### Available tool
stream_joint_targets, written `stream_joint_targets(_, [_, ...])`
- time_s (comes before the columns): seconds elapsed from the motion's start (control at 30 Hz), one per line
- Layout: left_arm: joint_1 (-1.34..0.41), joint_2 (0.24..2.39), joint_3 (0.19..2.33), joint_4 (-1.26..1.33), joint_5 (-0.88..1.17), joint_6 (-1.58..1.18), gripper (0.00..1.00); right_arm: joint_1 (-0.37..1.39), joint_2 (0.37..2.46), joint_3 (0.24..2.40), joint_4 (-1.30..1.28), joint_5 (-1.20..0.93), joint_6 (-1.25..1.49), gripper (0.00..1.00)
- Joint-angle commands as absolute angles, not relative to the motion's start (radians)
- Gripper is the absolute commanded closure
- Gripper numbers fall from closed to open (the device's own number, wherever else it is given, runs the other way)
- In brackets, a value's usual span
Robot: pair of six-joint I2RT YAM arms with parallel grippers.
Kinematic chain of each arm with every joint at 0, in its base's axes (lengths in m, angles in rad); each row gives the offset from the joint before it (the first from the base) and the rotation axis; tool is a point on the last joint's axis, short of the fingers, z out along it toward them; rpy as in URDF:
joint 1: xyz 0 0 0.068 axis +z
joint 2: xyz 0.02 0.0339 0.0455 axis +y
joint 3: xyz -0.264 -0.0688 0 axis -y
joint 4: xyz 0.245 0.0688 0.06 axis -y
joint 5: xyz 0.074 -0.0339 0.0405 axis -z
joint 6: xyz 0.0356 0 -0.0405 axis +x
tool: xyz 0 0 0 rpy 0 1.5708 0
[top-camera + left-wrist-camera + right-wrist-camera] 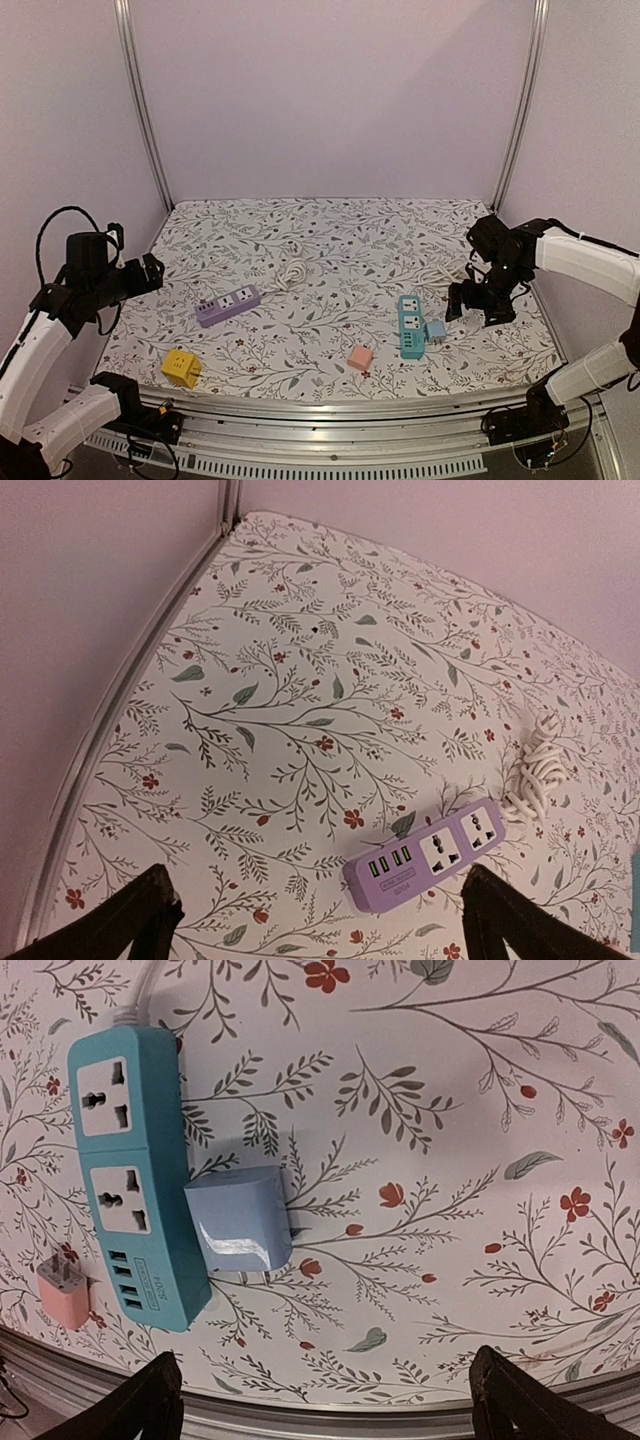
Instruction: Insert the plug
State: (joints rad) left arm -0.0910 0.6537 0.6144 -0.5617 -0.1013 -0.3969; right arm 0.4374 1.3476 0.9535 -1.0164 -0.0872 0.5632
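Observation:
A teal power strip (410, 326) lies at the front right, with a light blue plug (436, 329) resting against its right side, prongs visible. In the right wrist view the strip (130, 1170) and blue plug (238, 1220) lie left of centre. My right gripper (480, 303) hovers just right of them, open and empty (325, 1400). A purple power strip (228, 305) lies left of centre and also shows in the left wrist view (425, 857). My left gripper (150, 272) is open and empty (320, 925), raised to the left of it.
A pink plug (360, 357) and a yellow plug (181, 367) lie near the front edge; the pink plug also shows in the right wrist view (62, 1293). A coiled white cord (292, 272) lies behind the purple strip. The metal front rail (400, 1420) runs along the front edge of the table.

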Motion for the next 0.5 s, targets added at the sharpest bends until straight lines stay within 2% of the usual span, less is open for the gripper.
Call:
stream_joint_targets(0.0, [-0.091,0.662,0.636,-0.581,-0.093,-0.408,0.0,0.458,1.397,1.02,-0.987,-0.138,0.544,0.03])
stream_joint_targets(0.47, [-0.048,0.679,0.652,-0.593,-0.088,-0.428,0.0,0.518,1.608,1.051,-0.929,-0.116,0.512,0.2])
